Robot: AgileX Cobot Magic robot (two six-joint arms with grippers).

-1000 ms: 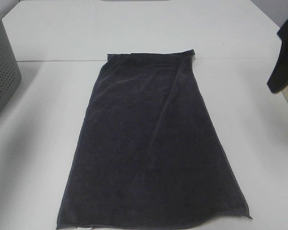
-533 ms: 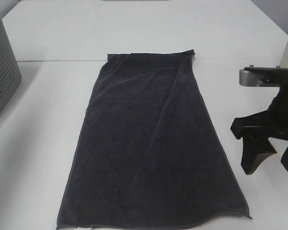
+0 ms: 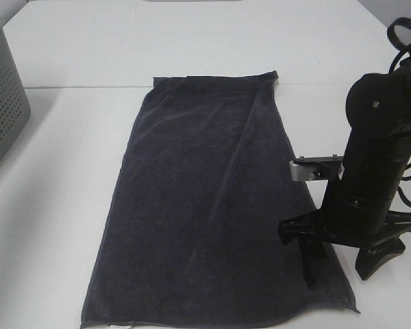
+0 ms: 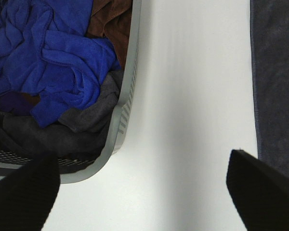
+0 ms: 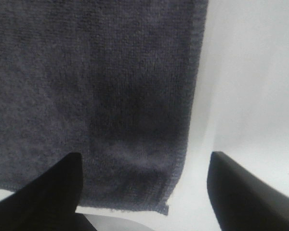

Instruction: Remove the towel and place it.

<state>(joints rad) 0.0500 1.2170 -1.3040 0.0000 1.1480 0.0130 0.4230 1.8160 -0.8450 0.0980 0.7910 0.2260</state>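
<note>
Nearest, my right gripper [image 3: 346,264]: released, jaws spread wide, straddling the towel's near right corner, one finger [image 3: 311,260] over the cloth, the other over bare bench [image 3: 55,205]. Towel [image 3: 205,205]: dark navy, lying flat and lengthwise on the bench, far edge at the bench seam. My left gripper [image 4: 139,192]: released, holding nothing, above the bench between towel and basket [image 4: 127,91]. Basket: grey, perforated, far left, holding blue, brown and grey cloths.
</note>
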